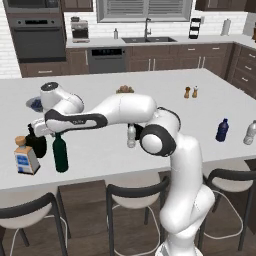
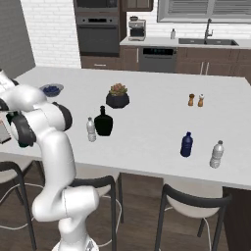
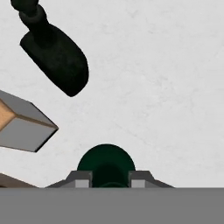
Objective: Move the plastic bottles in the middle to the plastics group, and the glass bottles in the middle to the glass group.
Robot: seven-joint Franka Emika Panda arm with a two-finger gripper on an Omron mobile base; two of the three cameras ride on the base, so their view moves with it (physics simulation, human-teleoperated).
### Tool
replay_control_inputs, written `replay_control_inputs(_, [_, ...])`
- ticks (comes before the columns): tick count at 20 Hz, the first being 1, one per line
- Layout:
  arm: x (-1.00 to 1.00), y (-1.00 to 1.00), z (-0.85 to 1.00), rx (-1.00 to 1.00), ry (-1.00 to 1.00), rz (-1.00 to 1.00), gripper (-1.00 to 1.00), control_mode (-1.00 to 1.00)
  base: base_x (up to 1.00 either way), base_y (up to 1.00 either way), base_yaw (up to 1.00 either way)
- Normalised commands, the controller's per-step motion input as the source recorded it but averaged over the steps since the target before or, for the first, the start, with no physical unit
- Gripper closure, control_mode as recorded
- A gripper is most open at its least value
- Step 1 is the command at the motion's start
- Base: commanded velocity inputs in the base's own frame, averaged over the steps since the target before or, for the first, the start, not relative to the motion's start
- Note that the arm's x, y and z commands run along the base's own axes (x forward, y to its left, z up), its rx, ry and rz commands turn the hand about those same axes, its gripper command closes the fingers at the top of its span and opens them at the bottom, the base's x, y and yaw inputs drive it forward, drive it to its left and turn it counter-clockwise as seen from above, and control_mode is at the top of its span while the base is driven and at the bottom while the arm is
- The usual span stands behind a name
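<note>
1. A white robot arm reaches far to its left over a pale kitchen island counter [image 1: 150, 85], ending just above a tall dark green wine bottle [image 1: 60, 154].
2. In the hand view, the gripper [image 3: 110, 179] is clamped on the neck of the green bottle, one finger on each side; the bottle's round shoulders appear directly below.
3. The green bottle stands upright near the counter's front left edge, seemingly resting on the surface, though the angle makes that hard to confirm.
4. Just beside it to the left stand a squat black flask [image 1: 36, 144] and a square clear bottle with a cork stopper and blue label [image 1: 25, 158].
5. Near the middle of the counter, a small clear plastic bottle [image 2: 91, 130] stands just beside a second round black flask [image 2: 103, 122].
6. Behind those sits a potted succulent [image 2: 117, 96] in a dark bowl.
7. Towards the right end, a small dark blue bottle [image 2: 186, 144] and a clear greyish plastic bottle [image 2: 216, 154] stand near each other.
8. Two small shakers [image 2: 195, 100] stand further back, and a blue bowl [image 2: 51, 89] sits at the far left.
</note>
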Motion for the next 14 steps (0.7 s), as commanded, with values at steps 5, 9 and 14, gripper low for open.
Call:
replay_control_inputs(5, [0.04, -0.03, -0.47, 0.1, 0.0, 0.0, 1.0, -1.0, 0.0, 0.0, 0.0])
replay_control_inputs(9, [0.11, 0.14, -0.34, 0.07, 0.0, 0.0, -1.0, -1.0, 0.0, 0.0, 0.0])
replay_control_inputs(14, [-0.01, 0.0, 0.2, 0.02, 0.02, 0.02, -1.0, -1.0, 0.0, 0.0, 0.0])
